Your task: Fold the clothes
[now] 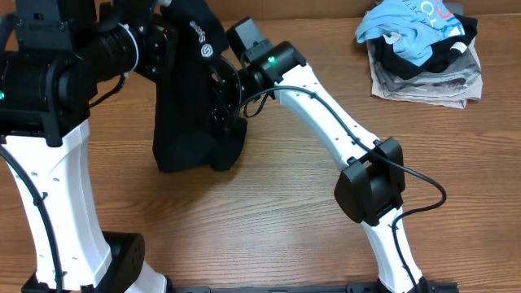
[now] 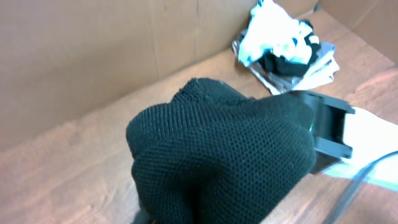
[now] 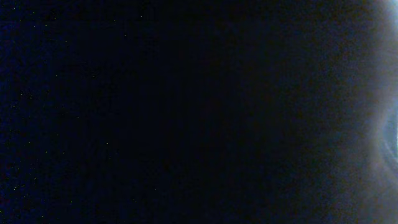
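We count two arms, and each has one pincer. We count one black cloth [image 1: 191, 106] and one pile [image 1: 423, 57] of other clothes at the far right corner of the tabletop [image 1: 285, 220]. In the pile we see one blue shirt [image 1: 415, 24] on top, one dark thing [image 1: 435, 55] under it, and one grey patterned cloth [image 1: 423, 85] at the bottom.

The top of the black cloth is up in the air, and the rest hangs down long. Its bottom end sits bunched on the tabletop. It is on the left half of the tabletop, well apart from the pile. It has one small round white logo [image 1: 207, 50] with a little white writing beside it.

The left pincer [image 1: 169, 18] is at the top of the black cloth. It is clenched on the cloth, and the cloth hangs from it. In the left wrist view the cloth lies in a heap over the pincer and hides its fingers.

The right pincer [image 1: 221, 98] is pushed against the right side of the hanging cloth, about halfway down. The cloth hides its fingers, and its own camera sees only dark. We cannot tell if it is released or clenched.
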`<state>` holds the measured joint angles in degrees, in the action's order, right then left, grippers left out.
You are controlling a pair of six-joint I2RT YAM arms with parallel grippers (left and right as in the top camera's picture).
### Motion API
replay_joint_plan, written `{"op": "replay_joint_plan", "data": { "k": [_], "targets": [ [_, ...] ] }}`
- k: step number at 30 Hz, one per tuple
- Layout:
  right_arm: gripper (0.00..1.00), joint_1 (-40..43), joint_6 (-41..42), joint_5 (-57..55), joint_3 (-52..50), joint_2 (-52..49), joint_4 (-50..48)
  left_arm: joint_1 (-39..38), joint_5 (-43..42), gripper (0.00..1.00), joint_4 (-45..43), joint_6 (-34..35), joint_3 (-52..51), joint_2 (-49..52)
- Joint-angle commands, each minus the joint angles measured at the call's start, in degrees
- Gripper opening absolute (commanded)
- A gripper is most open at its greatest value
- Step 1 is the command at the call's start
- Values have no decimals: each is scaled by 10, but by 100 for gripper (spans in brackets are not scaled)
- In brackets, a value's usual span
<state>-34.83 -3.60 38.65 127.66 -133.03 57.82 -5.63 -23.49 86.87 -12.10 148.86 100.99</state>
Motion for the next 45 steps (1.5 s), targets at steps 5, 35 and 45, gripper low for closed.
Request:
{"op": "replay_joint_plan", "data": {
  "k": [5, 35, 45],
  "targets": [
    [69, -4, 97, -47, -83, 11, -53, -4, 43, 4, 52, 10, 9, -13],
    [72, -17, 229, -264, -129, -40, -160, 16, 294, 4, 99, 156, 4, 85],
    [72, -37, 218, -230, -129, -85, -162, 16, 279, 4, 99, 160, 4, 130]
  ]
}}
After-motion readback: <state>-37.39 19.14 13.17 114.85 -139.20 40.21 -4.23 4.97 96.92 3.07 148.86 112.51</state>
